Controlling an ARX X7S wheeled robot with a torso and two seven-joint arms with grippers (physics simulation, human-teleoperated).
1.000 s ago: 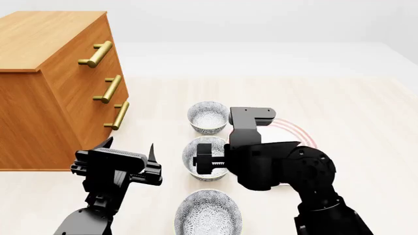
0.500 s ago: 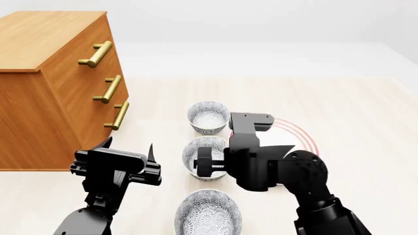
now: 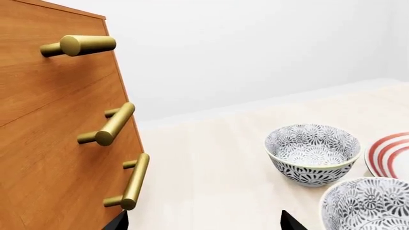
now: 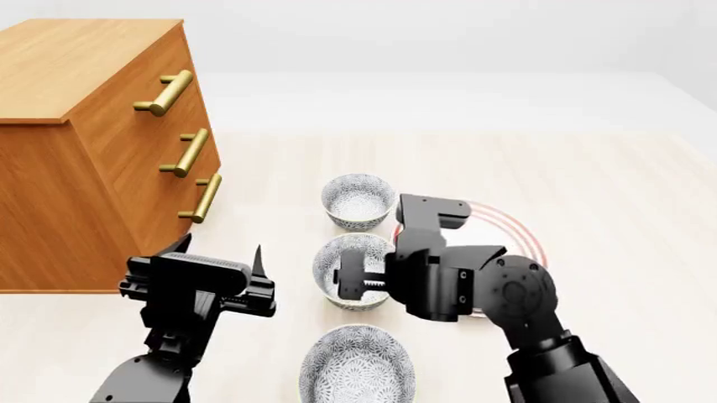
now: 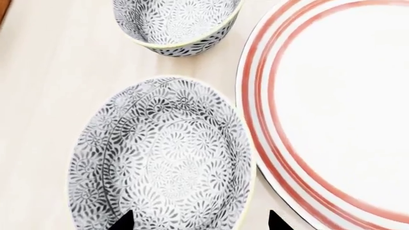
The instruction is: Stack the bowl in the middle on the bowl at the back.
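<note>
Head view: three spotty bowls sit in a row on the pale table (image 4: 605, 193). The bowl in the middle (image 4: 336, 267) sits between the bowl at the back (image 4: 358, 200) and the front bowl (image 4: 356, 365). The right gripper (image 4: 356, 280) hangs over the middle bowl. Its jaws are open, with one tip inside the bowl and one outside its rim, and they hold nothing. A red-ringed plate (image 4: 515, 231) lies just beside the bowls. The left gripper (image 4: 218, 256) is open and holds nothing, near the wooden dresser (image 4: 79, 151).
</note>
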